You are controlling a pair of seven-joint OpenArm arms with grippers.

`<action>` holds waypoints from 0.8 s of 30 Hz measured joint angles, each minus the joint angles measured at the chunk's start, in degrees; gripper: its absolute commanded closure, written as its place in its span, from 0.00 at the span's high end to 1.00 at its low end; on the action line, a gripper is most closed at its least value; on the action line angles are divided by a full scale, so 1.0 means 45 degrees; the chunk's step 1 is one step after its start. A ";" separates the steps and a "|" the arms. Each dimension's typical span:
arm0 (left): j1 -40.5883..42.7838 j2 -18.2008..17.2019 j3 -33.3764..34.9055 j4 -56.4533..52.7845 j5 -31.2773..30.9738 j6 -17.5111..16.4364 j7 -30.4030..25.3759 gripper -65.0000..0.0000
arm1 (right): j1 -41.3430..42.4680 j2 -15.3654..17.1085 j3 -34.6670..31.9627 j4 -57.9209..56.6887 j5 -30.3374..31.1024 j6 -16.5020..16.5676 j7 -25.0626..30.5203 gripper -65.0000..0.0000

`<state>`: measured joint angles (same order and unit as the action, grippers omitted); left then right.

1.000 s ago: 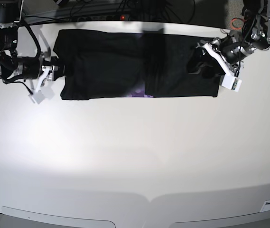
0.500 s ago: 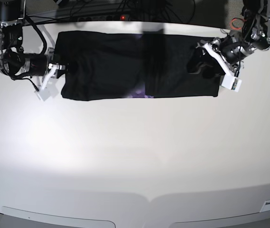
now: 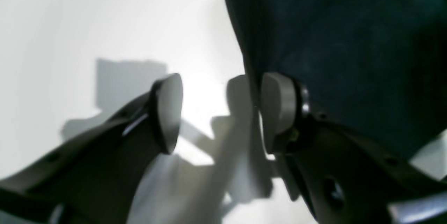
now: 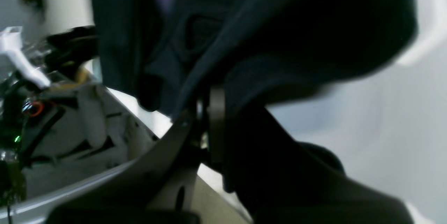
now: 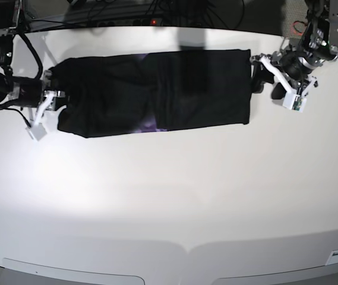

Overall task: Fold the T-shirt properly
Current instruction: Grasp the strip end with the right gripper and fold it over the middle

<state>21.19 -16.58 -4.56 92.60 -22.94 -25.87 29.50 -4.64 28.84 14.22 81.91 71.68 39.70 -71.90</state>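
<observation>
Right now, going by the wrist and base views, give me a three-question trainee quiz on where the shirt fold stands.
1. True or false: the right gripper is shut on the T-shirt.
2. The left gripper is: A) open, its two fingers apart at the shirt's edge; B) shut on a sleeve; C) out of view.
3. What colour shows at the shirt's lower edge in the base view?

Key: 1 true. 2 A. 3 purple.

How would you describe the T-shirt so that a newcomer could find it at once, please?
Look at the far half of the white table. Between the two grippers lies the T-shirt, a long folded band. It is the only black cloth there, with a purple patch at its near edge.
</observation>
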 measured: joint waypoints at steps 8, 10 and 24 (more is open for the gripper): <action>-0.0267 -0.0097 0.0787 -0.1472 -0.0384 -0.0097 -0.1875 0.53 | 0.0019 -0.3381 -0.0267 0.3541 -0.0039 0.0010 -0.0355 0.00; -0.0306 -0.0097 0.0957 -0.1472 -0.0384 -0.0092 -0.1875 0.53 | 0.0053 -0.4109 -0.0850 0.3842 -0.1161 0.0010 0.0049 0.00; -0.0335 -0.0044 0.1030 -0.1472 -0.0389 -0.0102 -0.1865 0.53 | 0.0529 -0.8247 -0.5702 0.3793 -0.8199 -0.0340 0.2040 0.02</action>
<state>19.68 -16.78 0.08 85.97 -24.69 -26.33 21.10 -2.26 -8.27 -11.44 98.98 34.79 38.17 -62.72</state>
